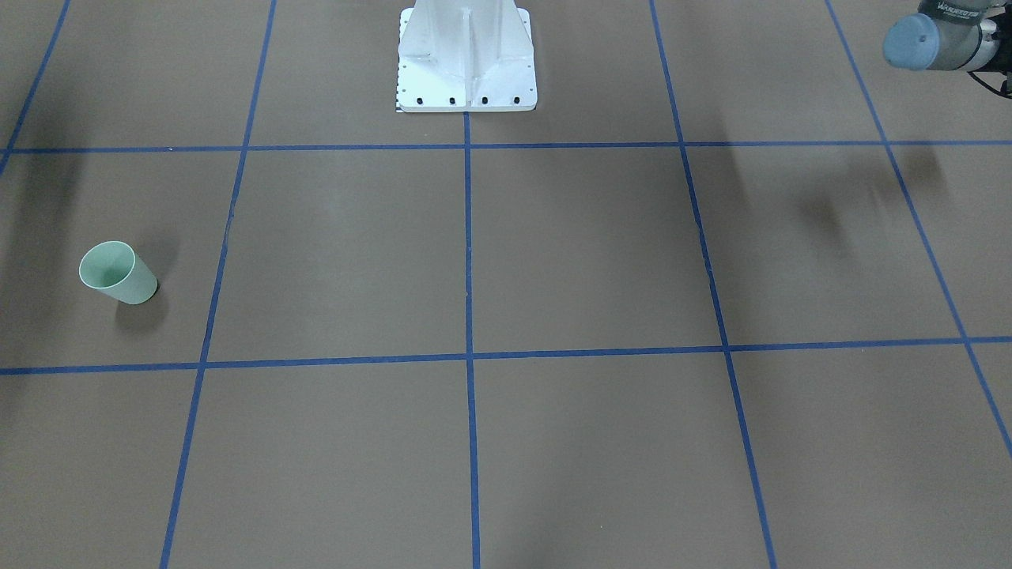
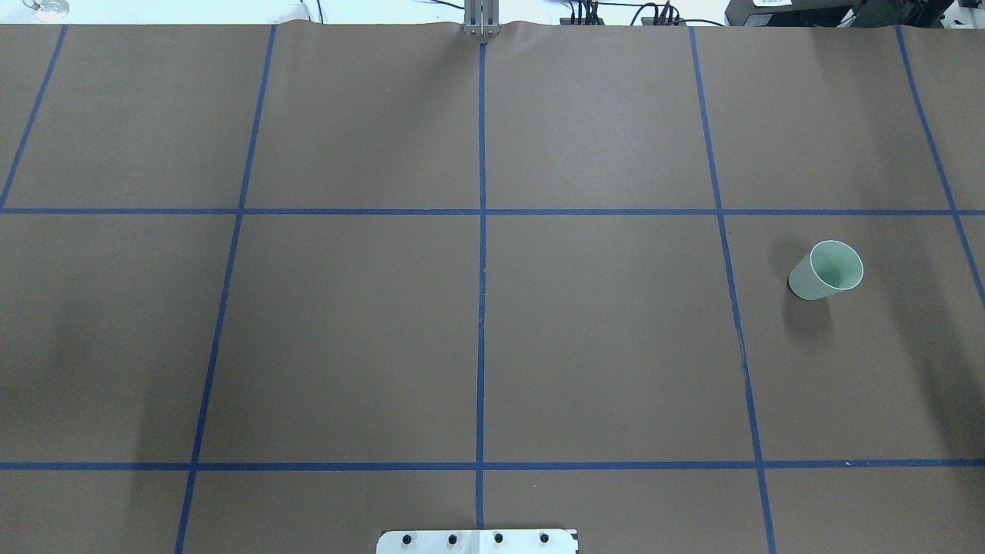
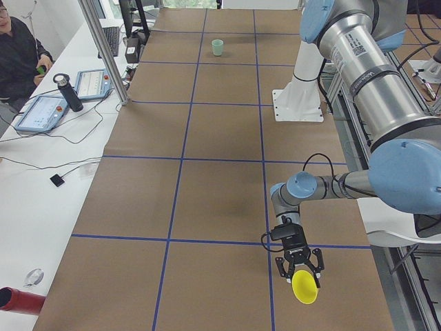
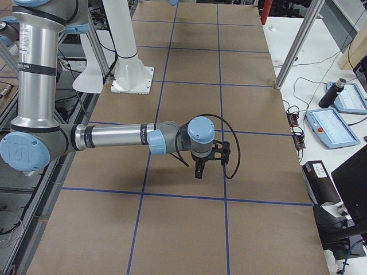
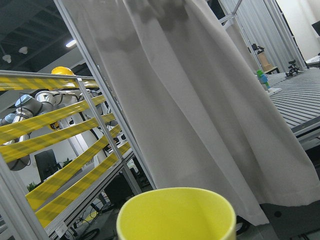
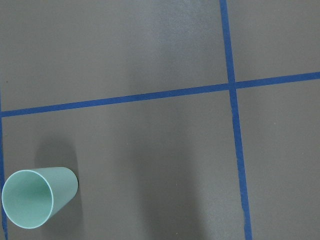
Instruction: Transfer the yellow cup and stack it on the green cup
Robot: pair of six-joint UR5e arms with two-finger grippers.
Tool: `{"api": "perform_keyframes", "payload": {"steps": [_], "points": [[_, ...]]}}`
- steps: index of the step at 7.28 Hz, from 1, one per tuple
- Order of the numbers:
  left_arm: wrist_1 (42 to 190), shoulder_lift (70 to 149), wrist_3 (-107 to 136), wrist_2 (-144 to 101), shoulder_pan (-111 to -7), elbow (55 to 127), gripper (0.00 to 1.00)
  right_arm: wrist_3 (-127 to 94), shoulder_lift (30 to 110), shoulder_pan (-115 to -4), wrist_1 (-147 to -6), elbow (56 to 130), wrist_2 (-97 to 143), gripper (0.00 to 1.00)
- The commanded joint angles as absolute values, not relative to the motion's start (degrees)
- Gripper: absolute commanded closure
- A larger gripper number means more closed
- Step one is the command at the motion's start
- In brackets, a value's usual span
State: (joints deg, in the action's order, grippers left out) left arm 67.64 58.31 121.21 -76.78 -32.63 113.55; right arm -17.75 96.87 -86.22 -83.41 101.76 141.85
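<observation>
The yellow cup [image 3: 304, 287] sits at my left pincer [image 3: 299, 270], mouth turned sideways; I have it gripped. My right pincer is open and empty. Far across the table [image 2: 346, 323], the green cup [image 2: 825, 271] stands upright.

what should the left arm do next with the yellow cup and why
Probably swing the left gripper inward toward the table's middle, carrying the yellow cup along. It hangs tipped at the robot's left end, while the green cup stands upright far over on the right side, nearer the right gripper.
</observation>
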Motion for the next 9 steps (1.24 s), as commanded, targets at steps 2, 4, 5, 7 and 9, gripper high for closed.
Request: {"api": "perform_keyframes", "payload": {"steps": [2,4,5,7,9], "points": [[67.32,77.03,97.79,-65.75,-49.73,111.99,0.81,-17.75,96.51,-86.22,-83.41,101.16,141.59,0.01],[67.67,88.45,85.14,-65.92,-52.73,110.75,0.81,-17.75,95.28,-86.22,-83.50,101.08,139.06,0.01],[67.94,92.59,81.16,-65.92,-52.73,109.70,0.82,-17.75,95.19,-86.22,-83.41,101.07,137.65,0.01],[76.58,100.25,75.87,-66.44,-52.65,105.14,0.83,-17.75,95.27,-86.22,-84.28,101.16,137.11,0.01],[89.76,102.47,70.88,-68.97,-52.56,105.03,0.86,-17.75,94.92,-86.22,-84.46,101.16,137.02,0.01]]}}
